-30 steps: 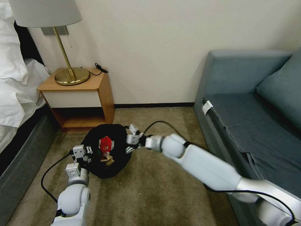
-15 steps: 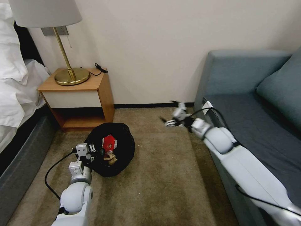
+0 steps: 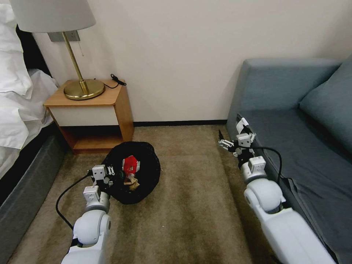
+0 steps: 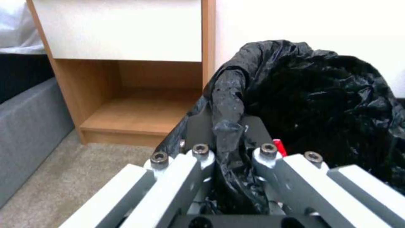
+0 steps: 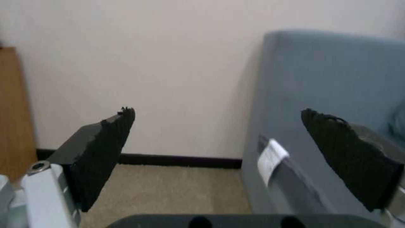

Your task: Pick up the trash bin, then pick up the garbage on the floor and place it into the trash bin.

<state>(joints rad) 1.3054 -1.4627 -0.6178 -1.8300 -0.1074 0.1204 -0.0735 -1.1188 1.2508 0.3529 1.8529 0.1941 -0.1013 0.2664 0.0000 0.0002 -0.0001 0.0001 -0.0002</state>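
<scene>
Right tool (image 3: 234, 136) back beside sofa (image 3: 293, 146)

No readable text anywhere (the sofa tag (image 3: 242, 125) looks blank)

Your head view looks down and forward from high over the carpet (image 3: 190, 205), toward the wall. Your left wrist view sits low and close behind the trash bin (image 4: 320, 104), facing the nightstand (image 4: 126, 57), which the head view shares. Your right wrist view looks level at the sofa (image 5: 329, 95), also shared.
</scene>
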